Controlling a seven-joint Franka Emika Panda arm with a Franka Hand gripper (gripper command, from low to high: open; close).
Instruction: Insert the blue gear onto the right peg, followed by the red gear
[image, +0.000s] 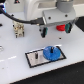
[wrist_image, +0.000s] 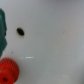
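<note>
Blue gear (image: 50, 52), flat and toothed, sits on the grey plate (image: 35, 58); chunky red gear (image: 62, 28) beside the gripper (image: 52, 31), grip unclear.

Red gear (wrist_image: 7, 71) at frame edge on white surface (wrist_image: 55, 45); small dark spot (wrist_image: 20, 31) apart.

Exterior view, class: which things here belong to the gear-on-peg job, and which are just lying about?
Belong to the job:
blue gear, lying on the grey plate
red gear, on the table
gripper, open, holding nothing

Just lying about:
beige-and-black block, on the exterior view's left
</note>
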